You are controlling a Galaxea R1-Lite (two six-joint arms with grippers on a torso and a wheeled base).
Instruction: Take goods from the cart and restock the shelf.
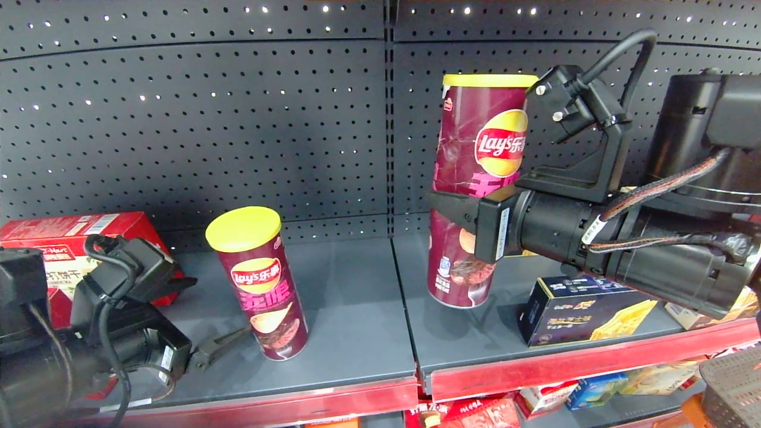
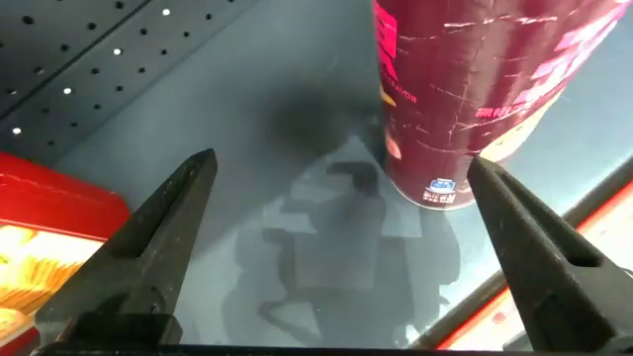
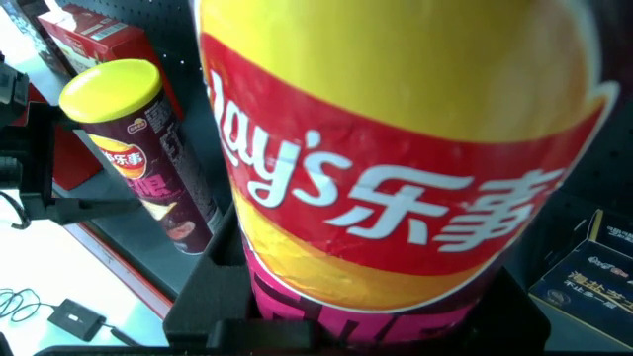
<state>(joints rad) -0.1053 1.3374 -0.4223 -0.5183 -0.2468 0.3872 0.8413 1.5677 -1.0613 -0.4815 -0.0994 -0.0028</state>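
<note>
A maroon chip can with a yellow lid [image 1: 261, 285] stands on the grey shelf [image 1: 351, 333] at the left. My left gripper [image 1: 223, 303] sits low beside it, open and holding nothing; in the left wrist view the left gripper [image 2: 341, 168] has that can [image 2: 465, 89] just past one fingertip. My right gripper [image 1: 461, 217] is shut on a second, taller chip can [image 1: 481, 178], gripped at mid-height. This can tilts slightly, with its base at the shelf's right section; I cannot tell whether it touches. In the right wrist view the held can [image 3: 396, 168] is close up, and the standing can [image 3: 138, 138] is behind.
A red box [image 1: 71, 238] lies on the shelf behind my left arm. A dark blue box [image 1: 571, 312] lies just right of the held can, under my right arm. The pegboard back wall [image 1: 238, 131] is close. More packs [image 1: 594, 392] fill the lower shelf; a basket [image 1: 734, 380] is at the lower right.
</note>
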